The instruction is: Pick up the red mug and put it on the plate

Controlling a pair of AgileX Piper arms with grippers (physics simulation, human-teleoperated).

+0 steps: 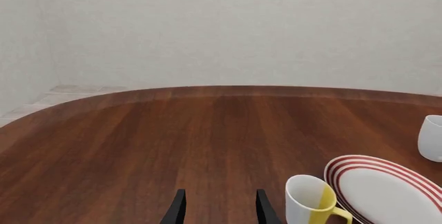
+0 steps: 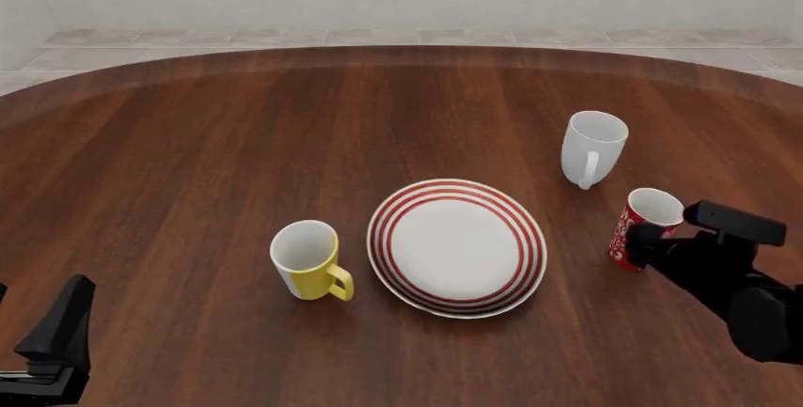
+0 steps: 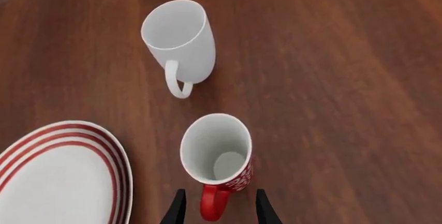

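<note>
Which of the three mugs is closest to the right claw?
The red mug, right of the plate; its handle sits between the right claw fingers. The white mug stands farther away; the yellow mug is across the plate.

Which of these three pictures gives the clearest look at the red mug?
The right wrist view: the red mug sits close and upright, its white inside and its handle showing between the right gripper's fingertips. The front view shows it smaller, partly hidden by that gripper. The left wrist view does not show it.

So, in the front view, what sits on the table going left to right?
Left gripper → yellow mug → plate → white mug → red mug → right gripper, its fingers either side of the red mug's handle.
</note>
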